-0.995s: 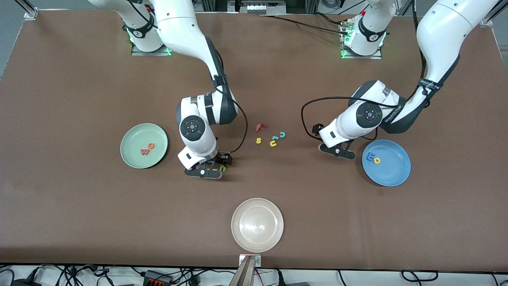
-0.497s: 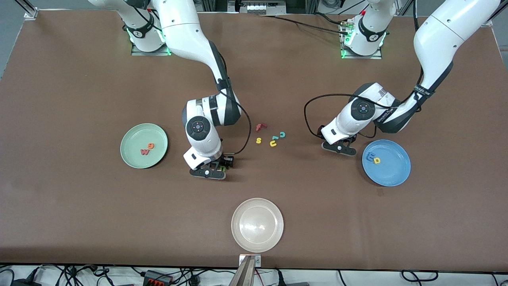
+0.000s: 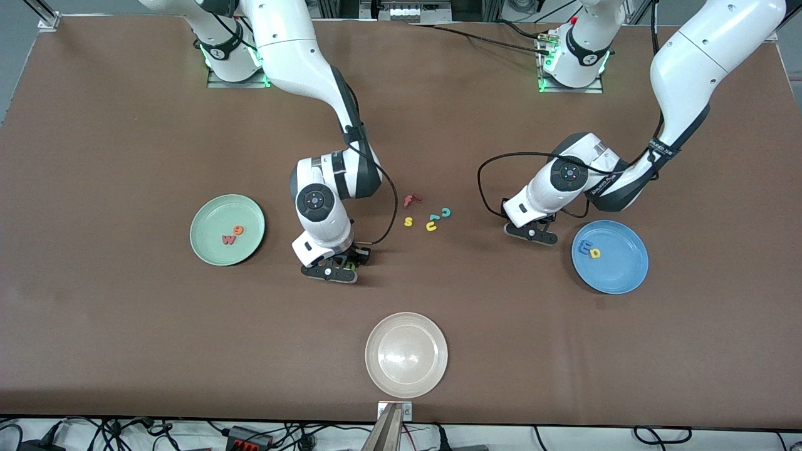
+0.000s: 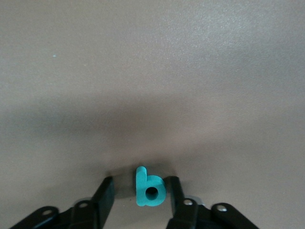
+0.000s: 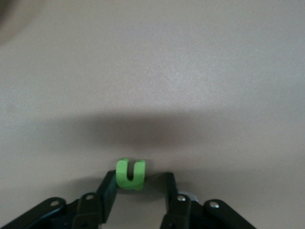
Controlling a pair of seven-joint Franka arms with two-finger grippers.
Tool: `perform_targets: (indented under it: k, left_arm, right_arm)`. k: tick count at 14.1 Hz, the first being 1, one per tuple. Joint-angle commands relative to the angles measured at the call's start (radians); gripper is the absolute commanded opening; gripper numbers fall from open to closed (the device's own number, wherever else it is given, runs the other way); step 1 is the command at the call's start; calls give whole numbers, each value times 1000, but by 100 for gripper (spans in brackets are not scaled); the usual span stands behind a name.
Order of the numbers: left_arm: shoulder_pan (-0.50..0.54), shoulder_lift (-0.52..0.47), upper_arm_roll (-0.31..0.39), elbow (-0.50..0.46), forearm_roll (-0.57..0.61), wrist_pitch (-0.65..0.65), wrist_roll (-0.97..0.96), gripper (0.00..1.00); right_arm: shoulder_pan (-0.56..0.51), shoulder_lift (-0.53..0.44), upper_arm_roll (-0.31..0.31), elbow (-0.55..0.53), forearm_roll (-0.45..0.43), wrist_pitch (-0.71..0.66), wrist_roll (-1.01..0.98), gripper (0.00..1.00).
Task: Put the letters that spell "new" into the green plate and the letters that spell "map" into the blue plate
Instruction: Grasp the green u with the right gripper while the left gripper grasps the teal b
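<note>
The green plate [image 3: 207,249] holds the red-pink "w" [image 3: 228,239] and the orange "e" [image 3: 238,230]. The blue plate [image 3: 623,275] holds the blue "m" [image 3: 584,248] and the yellow "a" [image 3: 595,253]. My right gripper [image 3: 329,272] [image 5: 138,179] is down on the table between the green plate and the loose letters. It is open, its fingers half closed around the green "n" [image 5: 130,174] [image 3: 351,266]: one finger touches it, the other stands apart. My left gripper [image 3: 531,233] [image 4: 140,183] is down beside the blue plate, open around the teal "p" [image 4: 150,188], with one finger touching it. The front view hides the "p".
Loose letters lie mid-table between the two grippers: a red "f" [image 3: 410,200], a yellow "s" [image 3: 408,222], a yellow "u" [image 3: 431,227] and a teal "c" [image 3: 445,212]. A cream-white plate [image 3: 406,326] sits nearer the front camera, near the table edge.
Both grippers have settled lower onto the table and drawn their fingers in from wide open around their letters. The right one shifted slightly toward the loose letters. The letters stay on the table.
</note>
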Motion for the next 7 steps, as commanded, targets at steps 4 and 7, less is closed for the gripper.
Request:
perform_targets:
  k: [4,7]
  left_arm:
    - [4,-15,-12,12,28,-1,-13,0]
    - [12,-30,-30,86,28,-130,68,0]
  right_arm:
    - [-15,14,9,30,6,-4,4,31]
    - [-15,6,9,28,3,-16,-3,9]
